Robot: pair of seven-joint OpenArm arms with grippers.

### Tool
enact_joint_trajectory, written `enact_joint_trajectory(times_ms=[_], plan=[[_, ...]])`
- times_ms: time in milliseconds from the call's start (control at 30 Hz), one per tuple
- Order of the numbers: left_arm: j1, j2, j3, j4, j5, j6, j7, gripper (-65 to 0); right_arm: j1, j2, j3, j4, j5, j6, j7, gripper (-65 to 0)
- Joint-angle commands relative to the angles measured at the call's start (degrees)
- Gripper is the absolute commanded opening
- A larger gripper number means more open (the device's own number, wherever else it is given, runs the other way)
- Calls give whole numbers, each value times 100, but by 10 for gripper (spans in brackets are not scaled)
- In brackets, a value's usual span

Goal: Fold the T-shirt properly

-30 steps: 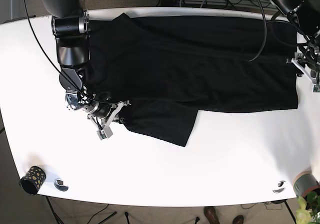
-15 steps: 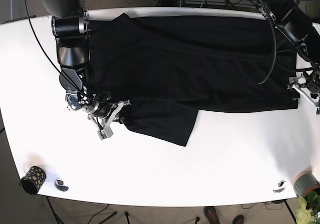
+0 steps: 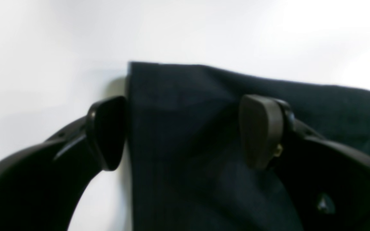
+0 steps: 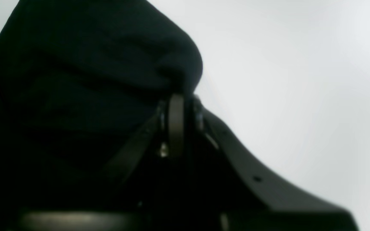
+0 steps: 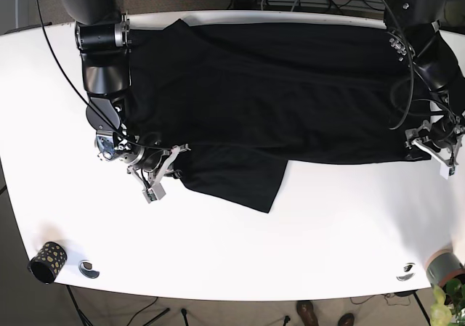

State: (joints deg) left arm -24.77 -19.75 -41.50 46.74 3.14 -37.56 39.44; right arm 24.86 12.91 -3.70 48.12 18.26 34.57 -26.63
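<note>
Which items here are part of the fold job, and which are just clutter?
Job:
- T-shirt, black, spread on the white table
- right gripper, shut on the sleeve edge
- left gripper, open astride the hem corner

Lying about:
- dotted black cup, near corner
- two small round things near the front edge
- grey pot with a plant

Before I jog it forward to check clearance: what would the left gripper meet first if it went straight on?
Most likely the T-shirt's corner, already between the open left gripper's fingers; beyond it, bare table. Depth is unclear.
</note>
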Motion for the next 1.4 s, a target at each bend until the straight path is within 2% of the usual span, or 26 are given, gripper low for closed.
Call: enact_joint_trajectory(times_ms=[0,33,100,200,233,400,567,733,900,1167,1367], plan=[[-155,-122,286,-2,-72,-20,-45,-154,164,50,23,107,60,29,65,-650],[-147,-122,435,-2,-72,-20,-45,-181,164,50,23,107,60,29,65,-650],[-147,-113,585,-2,-81,-29,-54,-290,164,59,23,107,68,38,65,-650],[-147,-96,593,-2,-81,-29,-63,-579,156,94,32,291,112,38,65,-650],[-147,-87,593,-2,-89,-29,-63,-650,138,94,32,388,112,38,65,-650],[-24,-16,453,473,-89,-244,-28,-650,-64,112,32,1065,104,11,-5,-650],[337,344,13,1598,-81,-244,-10,-650,-293,314,50,1909,121,11,-480,-650],[583,485,31,2275,-81,-244,8,-650,-618,314,480,2762,77,3,-787,-650],[768,511,-4,2776,-89,-244,412,-650,-891,314,1017,3448,95,38,-1244,-650],[1163,511,-13,3691,-89,-244,1080,-650,-1550,331,1483,4696,121,47,-1684,-650],[1708,748,-22,4623,-89,-244,1194,-650,-2069,323,1746,5628,121,47,-2088,-650]])
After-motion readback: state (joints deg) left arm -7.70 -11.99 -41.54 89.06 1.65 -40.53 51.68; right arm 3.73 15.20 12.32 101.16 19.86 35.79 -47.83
